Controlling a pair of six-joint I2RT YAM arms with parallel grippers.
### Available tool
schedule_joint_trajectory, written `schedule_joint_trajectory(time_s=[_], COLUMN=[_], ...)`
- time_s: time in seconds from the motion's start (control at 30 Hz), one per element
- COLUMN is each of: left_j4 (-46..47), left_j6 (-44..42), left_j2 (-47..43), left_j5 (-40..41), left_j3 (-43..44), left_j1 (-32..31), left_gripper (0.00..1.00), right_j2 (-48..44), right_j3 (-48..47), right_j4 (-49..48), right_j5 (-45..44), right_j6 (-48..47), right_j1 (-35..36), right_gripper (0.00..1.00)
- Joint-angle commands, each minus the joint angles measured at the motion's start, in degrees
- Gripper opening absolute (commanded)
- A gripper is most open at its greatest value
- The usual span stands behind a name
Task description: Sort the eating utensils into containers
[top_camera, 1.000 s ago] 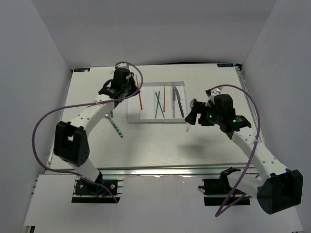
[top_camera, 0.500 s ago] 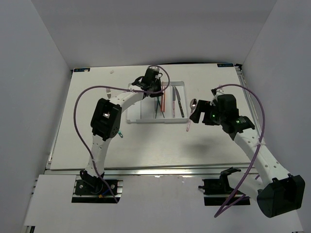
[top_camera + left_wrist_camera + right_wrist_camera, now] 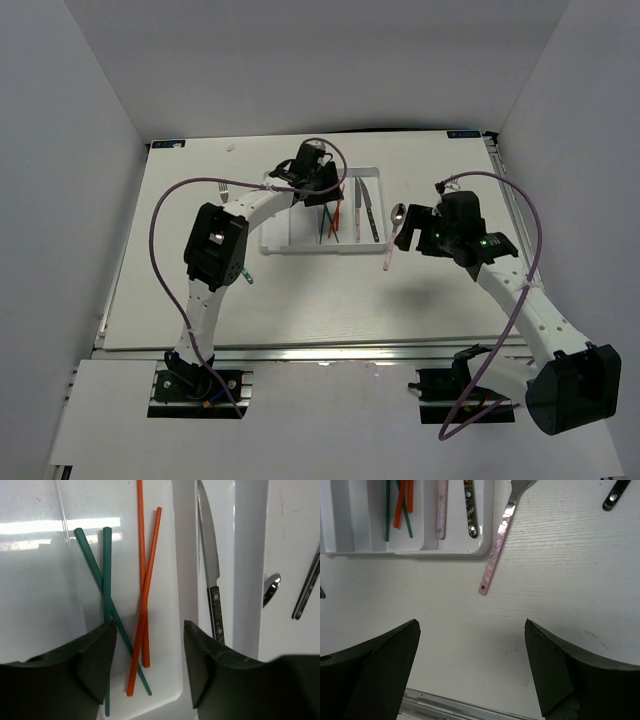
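My left gripper [image 3: 318, 186] hangs open over the white tray [image 3: 282, 238], nothing between its jaws [image 3: 149, 630]. Below it, two orange-red chopsticks [image 3: 145, 585] lie crossed over two teal chopsticks [image 3: 102, 580] in one compartment. A knife [image 3: 212, 565] lies in the compartment to the right. A pink-handled spoon [image 3: 392, 240] lies on the table just right of the tray. My right gripper [image 3: 410, 230] hovers wide open near it; in the right wrist view the pink handle [image 3: 495, 550] is ahead of the empty jaws [image 3: 471, 625].
A small fork [image 3: 224, 190] lies on the table left of the tray. A teal-handled utensil [image 3: 243, 271] pokes out from under the left arm. A dark handle [image 3: 615, 495] lies at the far right. A pink-handled piece [image 3: 441, 510] rests in the tray.
The left arm swung from left of the tray to over it with an orange-red chopstick, then opened; the chopstick now lies in the tray. The right gripper barely moved.
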State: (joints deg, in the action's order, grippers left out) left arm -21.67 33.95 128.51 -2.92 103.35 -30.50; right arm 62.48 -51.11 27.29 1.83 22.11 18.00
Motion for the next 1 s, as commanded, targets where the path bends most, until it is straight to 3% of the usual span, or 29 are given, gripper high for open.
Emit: schedule_joint_trajectory(time_s=[0.0, 0.13, 0.2, 0.3, 0.4, 0.67, 0.97], left_j4=[2.0, 1.4, 1.2, 0.8, -0.5, -6.1, -14.0], left_j6=[0.8, 1.2, 1.0, 0.1, -2.2, -6.6, -10.3], left_j2=[-10.5, -17.5, -23.8, -33.0, -41.5, -60.6, -73.2], left_j5=[-1.7, -2.4, -0.4, 2.1, 5.7, 8.1, 12.9], left_j3=[-1.1, -3.0, -6.7, -13.5, -20.8, -38.6, -49.5], left_j1=[-0.1, -0.1, -0.1, -0.1, -0.1, -0.1, -0.1], left_gripper=[0.7, 0.82, 0.92, 0.98, 0.98, 0.98, 0.98], right_j2=[2.8, 7.2, 9.2, 12.0, 16.3, 30.1, 37.4], right_j3=[-1.5, -0.7, 0.6, 1.3, -0.7, -9.5, -15.1], right_j4=[0.2, -1.2, -2.8, -6.2, -7.8, -8.7, -9.4], right_j5=[-3.7, -7.5, -8.7, -9.6, -11.0, -12.8, -11.1], right_j6=[0.4, 1.8, 2.9, 4.0, 5.0, 7.8, 8.8], right_j1=[-0.3, -0.4, -0.2, -0.3, -0.4, -0.5, -1.4], right_gripper=[0.89, 0.88, 0.84, 0.78, 0.69, 0.57, 0.57])
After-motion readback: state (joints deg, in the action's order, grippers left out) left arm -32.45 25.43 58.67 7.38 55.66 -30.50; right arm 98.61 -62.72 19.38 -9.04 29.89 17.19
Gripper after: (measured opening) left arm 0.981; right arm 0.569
